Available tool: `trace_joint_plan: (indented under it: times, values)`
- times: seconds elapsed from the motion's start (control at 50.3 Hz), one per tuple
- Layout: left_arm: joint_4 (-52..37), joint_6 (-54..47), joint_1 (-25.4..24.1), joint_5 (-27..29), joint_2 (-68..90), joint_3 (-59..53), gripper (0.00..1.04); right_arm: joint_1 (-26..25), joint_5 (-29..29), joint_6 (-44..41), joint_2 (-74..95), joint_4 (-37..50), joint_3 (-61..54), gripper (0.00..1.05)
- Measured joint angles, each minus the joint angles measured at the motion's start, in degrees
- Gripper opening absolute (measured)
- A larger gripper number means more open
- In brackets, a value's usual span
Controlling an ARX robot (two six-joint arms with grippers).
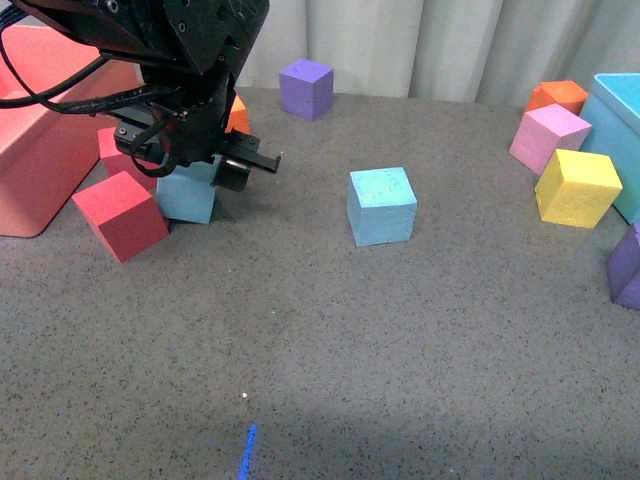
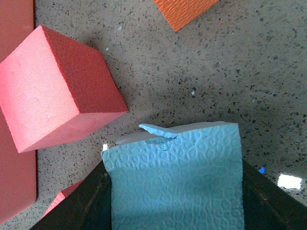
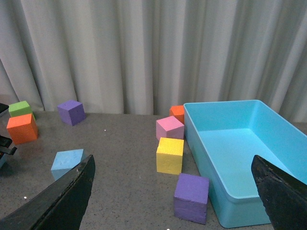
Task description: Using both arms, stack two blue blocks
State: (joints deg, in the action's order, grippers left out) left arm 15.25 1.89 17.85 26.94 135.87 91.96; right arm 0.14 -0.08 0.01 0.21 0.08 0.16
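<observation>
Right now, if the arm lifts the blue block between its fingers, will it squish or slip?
Probably squishes a little: the blue block looks like foam, with a torn flap on its edge. Its bumpy surface likely grips the fingers, so slipping seems unlikely.

Yellow cube (image 1: 577, 187) just beside pink cube (image 1: 549, 138) (turquoise bin (image 1: 618, 120) alongside); purple cube (image 1: 305, 88) near curtain (image 1: 420, 40).

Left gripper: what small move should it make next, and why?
Probably close the left gripper on the blue block. In the left wrist view the block fills the gap between its fingers, but I cannot tell whether they press it. In the front view it seems to sit on the table, a red block close beside.
</observation>
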Motion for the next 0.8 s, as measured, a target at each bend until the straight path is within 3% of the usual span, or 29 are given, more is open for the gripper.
trace_joint_plan:
  times: [0.199, 0.417, 0.795]
  values:
    - [0.1, 2.5, 2.1, -2.5, -4.5, -2.7, 0.47, 0.0, 0.0, 0.0, 0.0, 0.0, 0.0, 0.95]
    - [3.9, 10.4, 7.2, -4.5, -11.5, -2.6, 0.47, 0.0, 0.0, 0.0, 0.0, 0.0, 0.0, 0.95]
    - [12.4, 19.6, 15.8, -1.6, -8.9, 5.0, 0.44, 0.0, 0.0, 0.0, 0.0, 0.0, 0.0, 0.95]
